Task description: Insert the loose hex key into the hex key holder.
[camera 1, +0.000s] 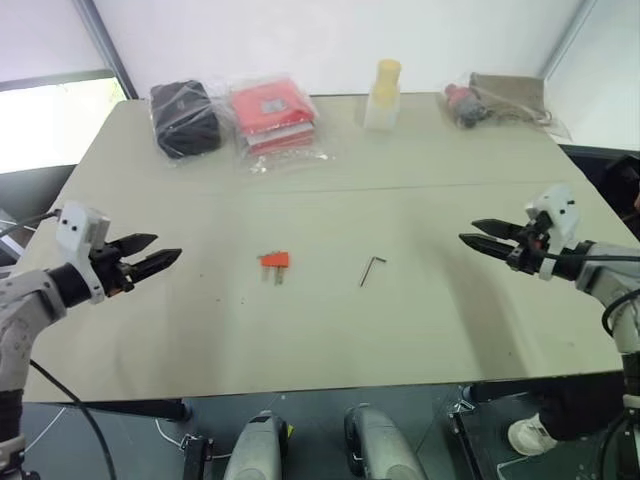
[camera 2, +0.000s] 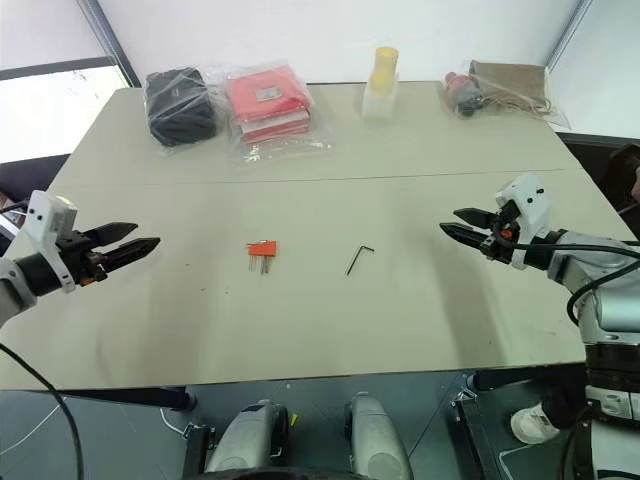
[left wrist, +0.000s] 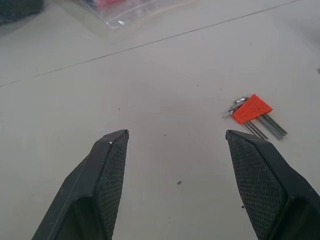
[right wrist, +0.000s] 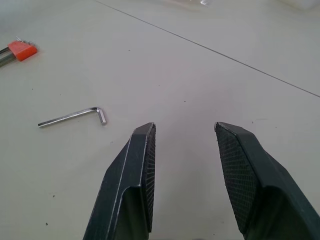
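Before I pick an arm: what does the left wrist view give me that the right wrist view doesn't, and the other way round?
Left wrist view: the left claw, open and empty, and an edge of the clear-wrapped red packet. Right wrist view: the right claw, open and empty, and the loose hex key lying flat, apart from that claw. Both: the orange hex key holder with its keys sticking out, and the table with its seam line.
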`<move>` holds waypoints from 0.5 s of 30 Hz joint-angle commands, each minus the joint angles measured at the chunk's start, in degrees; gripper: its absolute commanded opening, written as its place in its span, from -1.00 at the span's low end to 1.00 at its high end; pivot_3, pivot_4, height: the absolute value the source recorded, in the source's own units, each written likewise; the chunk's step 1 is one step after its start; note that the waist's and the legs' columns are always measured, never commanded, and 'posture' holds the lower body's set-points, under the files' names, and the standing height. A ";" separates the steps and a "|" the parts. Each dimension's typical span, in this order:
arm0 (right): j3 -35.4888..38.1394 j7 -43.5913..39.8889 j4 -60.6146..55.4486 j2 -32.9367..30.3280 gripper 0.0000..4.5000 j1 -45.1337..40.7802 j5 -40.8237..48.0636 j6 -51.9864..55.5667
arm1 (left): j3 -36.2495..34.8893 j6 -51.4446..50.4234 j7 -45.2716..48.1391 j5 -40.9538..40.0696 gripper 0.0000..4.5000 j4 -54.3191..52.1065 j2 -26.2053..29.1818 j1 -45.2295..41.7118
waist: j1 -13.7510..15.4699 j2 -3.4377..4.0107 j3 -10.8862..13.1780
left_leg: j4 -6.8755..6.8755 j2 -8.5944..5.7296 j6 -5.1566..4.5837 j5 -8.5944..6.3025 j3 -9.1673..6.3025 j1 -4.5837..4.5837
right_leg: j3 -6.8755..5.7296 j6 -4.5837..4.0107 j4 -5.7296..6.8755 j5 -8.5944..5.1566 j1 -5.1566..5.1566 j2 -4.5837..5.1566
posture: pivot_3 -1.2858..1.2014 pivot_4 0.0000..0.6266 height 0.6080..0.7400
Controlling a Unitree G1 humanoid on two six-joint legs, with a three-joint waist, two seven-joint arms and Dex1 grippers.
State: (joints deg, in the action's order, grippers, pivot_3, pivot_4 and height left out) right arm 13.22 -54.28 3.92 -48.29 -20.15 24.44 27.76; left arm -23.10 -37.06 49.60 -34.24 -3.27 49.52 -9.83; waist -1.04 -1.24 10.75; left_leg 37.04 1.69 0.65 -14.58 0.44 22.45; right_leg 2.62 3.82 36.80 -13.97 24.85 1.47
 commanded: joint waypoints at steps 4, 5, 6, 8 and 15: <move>0.51 1.41 -3.11 0.79 -0.14 0.68 -0.20 -1.20 | 0.68 1.54 0.42 0.98 0.43 1.62 0.65 -3.38 | 0.06 -0.03 0.02 | 0.00 -0.01 0.00 0.00 0.00 0.00 | 0.00 0.01 0.01 0.00 0.00 0.01 | 0.03 -0.52 1.00; 0.53 1.48 -3.17 0.85 -0.14 0.73 -0.26 -1.23 | 0.78 1.54 0.49 1.14 0.43 1.68 0.73 -3.46 | 0.05 -0.03 0.02 | 0.00 -0.01 0.00 0.00 0.01 0.00 | 0.01 0.02 0.01 0.01 0.00 0.01 | 0.03 -0.52 1.00; 0.45 1.55 -3.22 0.92 -0.14 0.77 -0.46 -1.36 | 1.03 1.25 0.96 0.96 0.43 1.69 0.81 -3.60 | 0.05 -0.03 0.02 | 0.00 -0.01 0.00 0.00 0.03 0.00 | 0.01 0.03 0.00 0.01 0.00 0.02 | 0.03 -0.52 1.00; 0.28 1.63 -3.26 0.95 -0.14 0.83 -0.81 -1.68 | 1.29 1.07 1.47 0.77 0.43 1.60 0.79 -3.77 | 0.04 -0.03 0.02 | 0.00 -0.01 0.00 0.00 0.03 0.00 | 0.01 0.04 0.00 0.02 0.00 0.01 | 0.03 -0.52 1.00; -0.75 1.45 -2.93 0.95 -0.14 0.78 -1.68 -2.33 | 1.58 1.60 1.49 1.32 0.43 1.57 0.32 -3.88 | -0.01 -0.03 0.02 | 0.00 0.00 0.00 0.00 0.03 0.00 | 0.02 0.04 0.01 0.02 0.00 0.01 | 0.03 -0.52 1.00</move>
State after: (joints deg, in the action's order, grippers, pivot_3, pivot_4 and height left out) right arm 11.89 -52.68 2.56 -47.15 -18.99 22.85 26.88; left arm -21.04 -36.67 50.83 -33.11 -1.07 49.42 -13.01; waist -1.05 -1.27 10.77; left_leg 37.05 1.69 0.65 -14.58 0.47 22.45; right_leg 2.64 3.86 36.81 -13.95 24.85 1.48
